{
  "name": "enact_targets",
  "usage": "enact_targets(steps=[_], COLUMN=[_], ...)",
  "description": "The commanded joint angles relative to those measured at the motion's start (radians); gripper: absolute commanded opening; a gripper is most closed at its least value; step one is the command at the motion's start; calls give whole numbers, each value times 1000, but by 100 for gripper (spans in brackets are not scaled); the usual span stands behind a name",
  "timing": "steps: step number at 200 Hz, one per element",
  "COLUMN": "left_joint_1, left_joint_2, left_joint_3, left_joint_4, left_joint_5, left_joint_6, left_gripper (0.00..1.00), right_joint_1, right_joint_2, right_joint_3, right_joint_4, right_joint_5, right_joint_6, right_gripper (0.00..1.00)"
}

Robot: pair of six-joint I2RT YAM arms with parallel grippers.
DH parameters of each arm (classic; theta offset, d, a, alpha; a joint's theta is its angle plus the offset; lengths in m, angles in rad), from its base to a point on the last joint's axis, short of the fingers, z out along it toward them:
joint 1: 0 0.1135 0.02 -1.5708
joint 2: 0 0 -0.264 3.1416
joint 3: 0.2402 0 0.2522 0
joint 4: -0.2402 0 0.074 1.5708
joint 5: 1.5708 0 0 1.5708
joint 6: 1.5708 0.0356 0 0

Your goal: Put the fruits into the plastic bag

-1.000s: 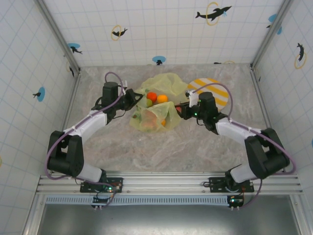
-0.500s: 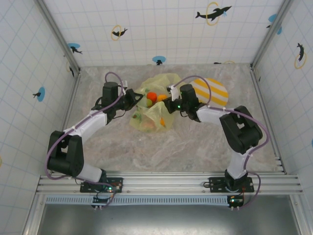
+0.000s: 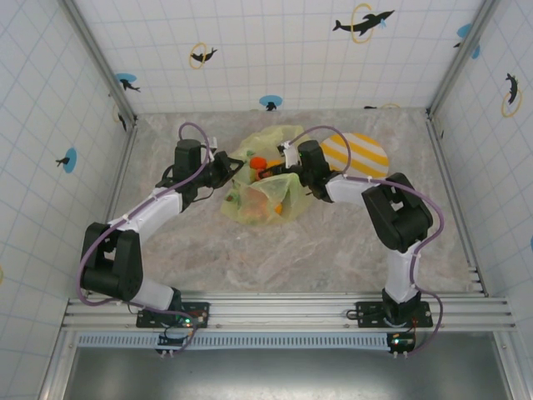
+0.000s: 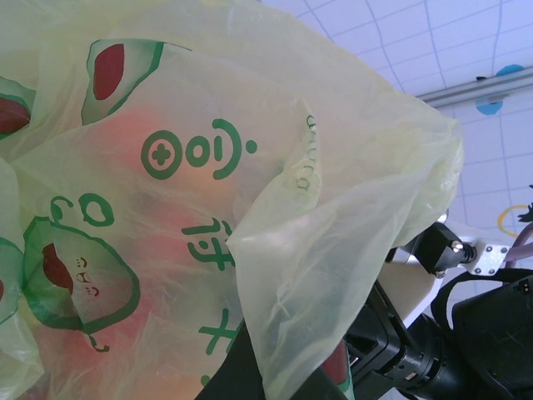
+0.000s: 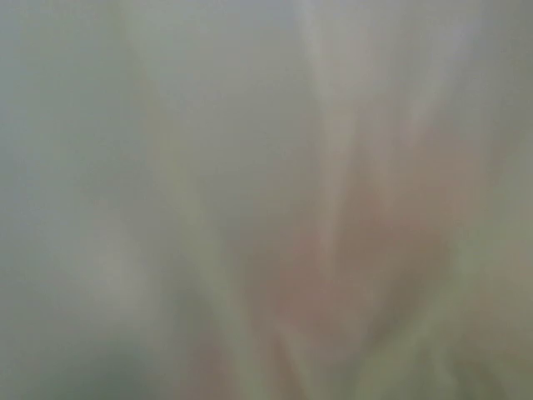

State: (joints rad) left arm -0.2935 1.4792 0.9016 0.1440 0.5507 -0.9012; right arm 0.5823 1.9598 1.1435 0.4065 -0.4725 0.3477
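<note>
The bag (image 3: 265,202) lies on the tabletop (image 3: 333,242) with fruits (image 3: 260,162) inside. The left end effector (image 3: 233,169) seems pinched on its left rim, likely to keep the mouth open. The right end effector (image 3: 277,172) pokes into that mouth, and plastic blurs its view, so I cannot tell how far it is open.

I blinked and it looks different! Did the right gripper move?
Yes. The right gripper has slid left, away from the striped plate, and now reaches into the bag.
</note>
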Motion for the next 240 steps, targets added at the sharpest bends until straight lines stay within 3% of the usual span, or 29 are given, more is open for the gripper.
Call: enact_targets(steps=[1,91,160,202,218,240], left_joint_1=[0,1,1,1,1,0], left_joint_2=[-10,-7,-10,-8,-8,-8], left_joint_3=[-8,-9,-10,-10,-11,-10], left_joint_4=[17,18,18,19,19,19], left_joint_5=[22,23,22,20,20,21], left_joint_6=[-18,-21,-21,-21,-21,-22], left_gripper=[0,0,0,0,0,0], right_joint_1=[-10,-74,-136,-178,-195,-196], right_joint_2=[-59,-304,-583,-700,-728,-753], right_joint_3=[10,-205,-377,-479,-504,-515], right_joint_4=[-10,-25,-153,-73,-51,-77], right_joint_5=[5,-24,-65,-74,-5,251], right_joint_6=[-12,-10,-105,-63,-15,56], right_gripper=[64,68,70,74,75,79])
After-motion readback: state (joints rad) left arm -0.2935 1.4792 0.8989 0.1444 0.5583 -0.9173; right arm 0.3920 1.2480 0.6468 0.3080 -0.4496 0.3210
